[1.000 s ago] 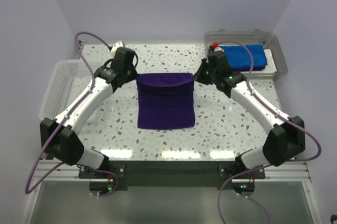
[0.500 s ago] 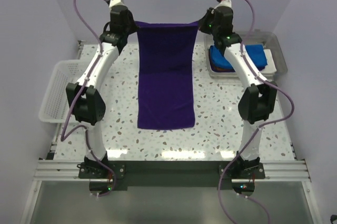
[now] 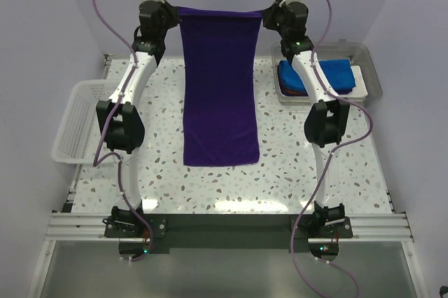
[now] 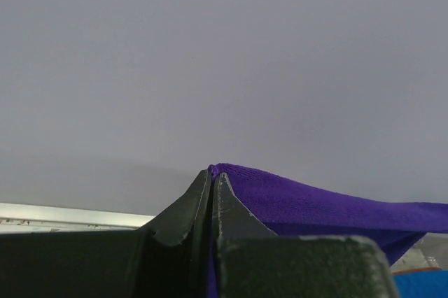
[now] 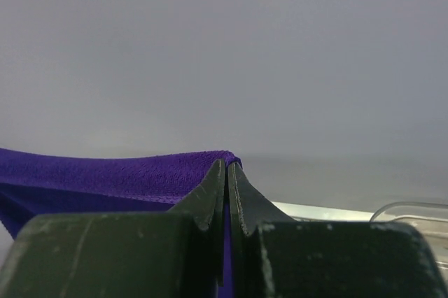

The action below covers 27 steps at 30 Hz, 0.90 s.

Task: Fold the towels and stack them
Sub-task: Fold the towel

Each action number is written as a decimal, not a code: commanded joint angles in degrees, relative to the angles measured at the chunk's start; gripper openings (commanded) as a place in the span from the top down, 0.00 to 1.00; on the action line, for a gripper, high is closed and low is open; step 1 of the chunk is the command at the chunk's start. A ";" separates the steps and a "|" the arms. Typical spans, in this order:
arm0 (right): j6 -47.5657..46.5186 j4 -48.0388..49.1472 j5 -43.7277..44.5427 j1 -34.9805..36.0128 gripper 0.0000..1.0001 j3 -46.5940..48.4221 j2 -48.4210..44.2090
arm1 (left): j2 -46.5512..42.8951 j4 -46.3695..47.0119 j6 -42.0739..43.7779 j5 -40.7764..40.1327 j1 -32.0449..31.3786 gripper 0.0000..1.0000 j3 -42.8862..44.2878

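I am pinching the purple terry towel [image 3: 218, 88] at its far corners, left gripper [image 4: 212, 176] and right gripper [image 5: 227, 166] clamped; it is apparently draping lengthwise toward me.

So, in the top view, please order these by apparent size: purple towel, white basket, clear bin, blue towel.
1. purple towel
2. clear bin and white basket: they look about alike, so no sure ranking
3. blue towel, lying inside the bin

A white mesh basket [image 3: 70, 126] sits at the left edge of the speckled table [image 3: 294, 172]. A clear plastic bin [image 3: 371, 67], possibly lidded, stands far right.
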 commanded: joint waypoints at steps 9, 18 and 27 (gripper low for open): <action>2.37 -7.31 -11.16 -1.24 1.00 -24.93 -18.04 | -13.83 -1.99 -0.82 4.91 1.13 1.00 -23.72; 4.91 -18.93 -14.95 -0.19 1.00 -43.12 -33.25 | -28.94 -17.54 -4.16 6.66 1.04 1.00 -38.92; 6.76 -23.95 -17.23 2.70 1.00 -68.42 -50.81 | -45.29 -24.76 -6.01 11.06 0.25 0.99 -61.95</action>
